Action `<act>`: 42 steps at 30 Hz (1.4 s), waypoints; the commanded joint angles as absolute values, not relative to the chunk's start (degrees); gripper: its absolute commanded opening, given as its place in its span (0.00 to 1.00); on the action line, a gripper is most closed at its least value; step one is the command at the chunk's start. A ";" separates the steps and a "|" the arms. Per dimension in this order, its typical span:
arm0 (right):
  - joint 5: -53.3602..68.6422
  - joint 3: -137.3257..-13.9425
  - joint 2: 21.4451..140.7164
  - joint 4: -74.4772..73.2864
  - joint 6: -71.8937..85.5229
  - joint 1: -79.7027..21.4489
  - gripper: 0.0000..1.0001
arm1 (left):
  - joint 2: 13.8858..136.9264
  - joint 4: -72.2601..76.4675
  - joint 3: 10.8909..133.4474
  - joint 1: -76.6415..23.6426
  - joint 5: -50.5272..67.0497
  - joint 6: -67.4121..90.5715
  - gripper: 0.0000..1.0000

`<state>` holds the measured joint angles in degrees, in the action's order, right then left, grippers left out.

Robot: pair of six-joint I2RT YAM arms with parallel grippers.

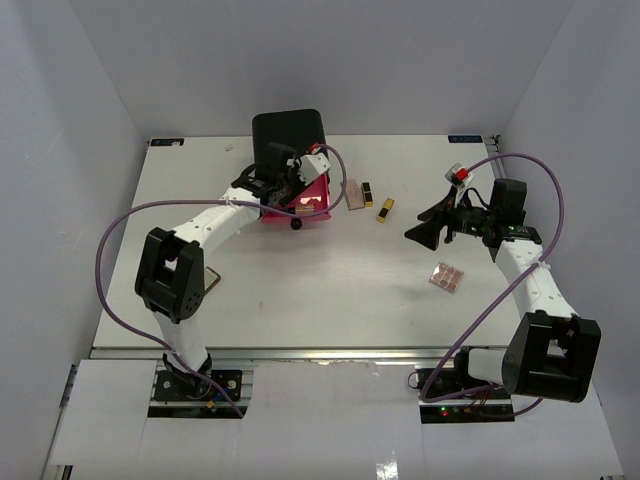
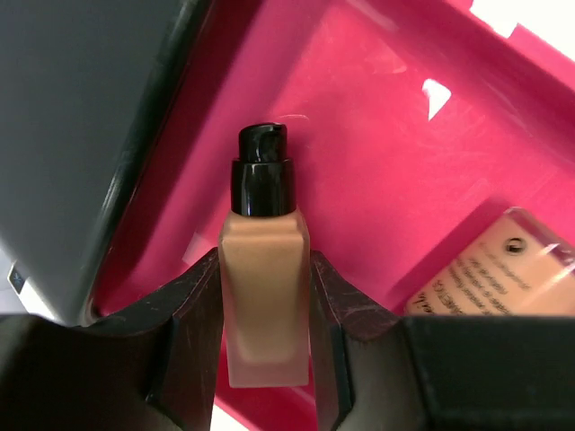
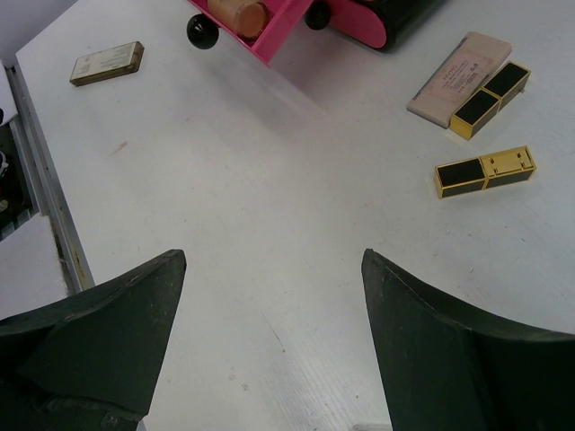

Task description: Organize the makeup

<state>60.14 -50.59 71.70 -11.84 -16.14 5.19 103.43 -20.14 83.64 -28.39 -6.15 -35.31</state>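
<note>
Far left, near the desk's (image 1: 330, 300) left edge, the flat tan compact (image 3: 107, 64) lies alone on the bare top. Next along, at the far edge, the black box (image 1: 288, 128) has its pink drawer (image 2: 377, 162) pulled out, and the left gripper (image 2: 265, 269) is right over it, fingers clamped on the sides of the beige pump bottle (image 2: 265, 305), black pump pointing away from the wrist. I can't tell if the bottle touches the drawer floor. A beige printed pack (image 2: 503, 269) lies inside the drawer beside it. Just right of the drawer, a beige oblong pack (image 3: 449, 76) touches one black-and-gold lipstick (image 3: 490, 97), with the second lipstick (image 3: 485, 171) near them. Toward the right edge, the right gripper (image 3: 274, 260) hangs above bare desk, fingers wide apart, nothing between them. The square eyeshadow palette (image 1: 448, 277) sits nearer the front, beside that arm.
</note>
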 commanded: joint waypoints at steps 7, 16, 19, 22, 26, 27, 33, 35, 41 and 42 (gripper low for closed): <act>59.43 -49.66 71.97 -10.46 -17.59 5.27 0.86 | 102.81 -18.24 87.06 -27.69 -2.19 -33.63 0.54; 60.03 -49.92 71.47 -11.40 -18.78 5.19 0.86 | 96.61 -17.15 87.90 -27.77 4.77 -25.25 0.72; 60.66 -49.92 71.40 -11.78 -19.68 5.10 0.86 | 93.10 -16.70 87.00 -27.77 6.06 -21.55 0.73; 68.32 -51.19 71.73 -18.57 -29.99 5.13 0.84 | 86.27 -12.88 80.89 -27.77 6.90 -7.73 0.68; 73.45 -53.50 72.56 -30.35 -43.45 4.45 0.80 | 76.81 -6.58 66.72 -27.73 6.83 12.41 0.35; 73.02 -53.74 72.47 -31.13 -44.47 4.15 0.80 | 74.31 -3.63 60.98 -27.71 7.65 16.64 0.31; 71.72 -51.86 70.40 -31.38 -50.00 2.99 0.79 | 64.95 8.70 40.18 -27.77 20.45 14.71 0.28; 71.41 -51.69 70.19 -31.38 -50.22 2.68 0.79 | 66.43 7.40 40.10 -28.17 20.27 13.61 0.27; 69.79 -51.12 69.64 -31.29 -51.36 2.20 0.79 | 75.17 3.19 42.89 -35.59 10.91 5.72 0.28; 69.65 -50.95 69.48 -31.26 -51.48 2.18 0.79 | 77.14 2.71 43.56 -37.95 7.53 3.01 0.29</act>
